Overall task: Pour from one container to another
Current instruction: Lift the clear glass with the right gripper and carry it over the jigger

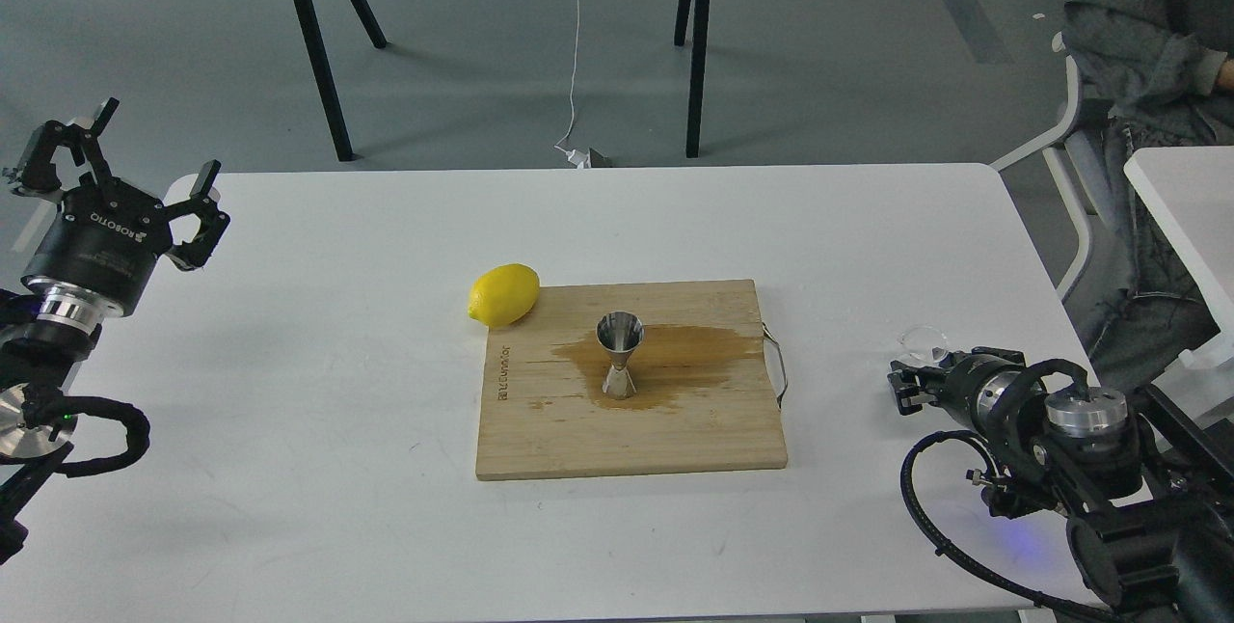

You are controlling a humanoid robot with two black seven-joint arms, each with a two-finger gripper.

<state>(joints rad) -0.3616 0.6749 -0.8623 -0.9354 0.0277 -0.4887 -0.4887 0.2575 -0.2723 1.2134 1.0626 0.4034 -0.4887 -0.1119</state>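
A steel jigger [619,354] stands upright near the middle of a wooden cutting board [675,440] on a white table [318,392], ringed by a brown wet stain [675,358] that spreads across the board toward its right edge. A lemon [503,295] lies at the board's upper-left corner, touching or just beside its edge. A thin metal handle [776,363] loops off the board's right side.

The small clear cup [923,343] sits on the table to the right of the board, well apart from the jigger and just beside the right gripper [901,387]. That gripper is seen dark and nearly end-on; whether its fingers are spread or closed, and whether they touch the cup, cannot be told.

At the far left, the left gripper [145,170] is raised over the table's edge with its two fingers spread wide, holding nothing.

Beyond the table, black legs of a stand [318,54] rest on the grey floor, a white cable [576,54] trails down to a plug, and a seated person [1147,54] in dark clothing occupies the upper-right corner beside a second white table [1186,199].
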